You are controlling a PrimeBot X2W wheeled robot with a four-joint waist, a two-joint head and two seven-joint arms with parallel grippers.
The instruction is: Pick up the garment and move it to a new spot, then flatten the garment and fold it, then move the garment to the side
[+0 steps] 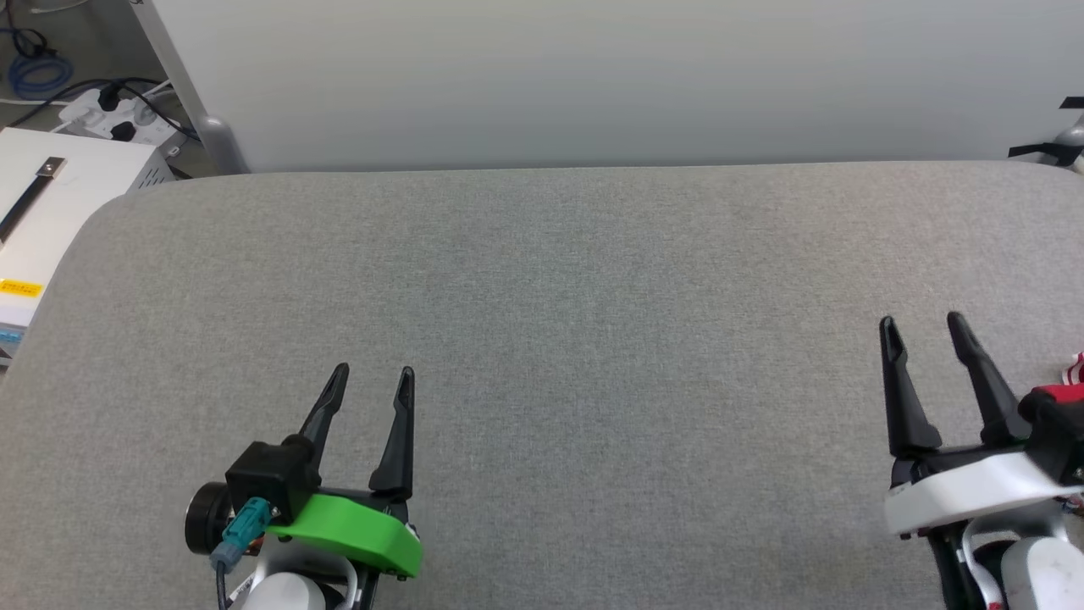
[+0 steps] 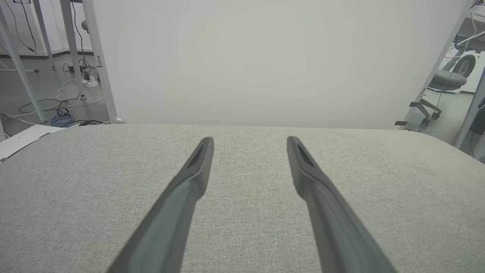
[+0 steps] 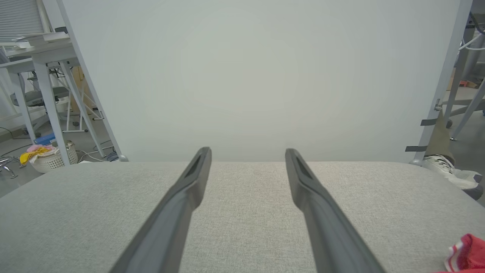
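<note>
The table (image 1: 593, 296) wears matt, coarse-woven grey cloth; the garment (image 3: 468, 252) looks soft, matt cloth.

A tall white board (image 1: 593, 76) stands along the far edge of the big grey cloth table (image 1: 542, 280). A white box (image 1: 76, 182) with a yellow sticker sits by its left edge. A person's white shoe (image 3: 443, 167) is on the floor past its far right corner.
</note>
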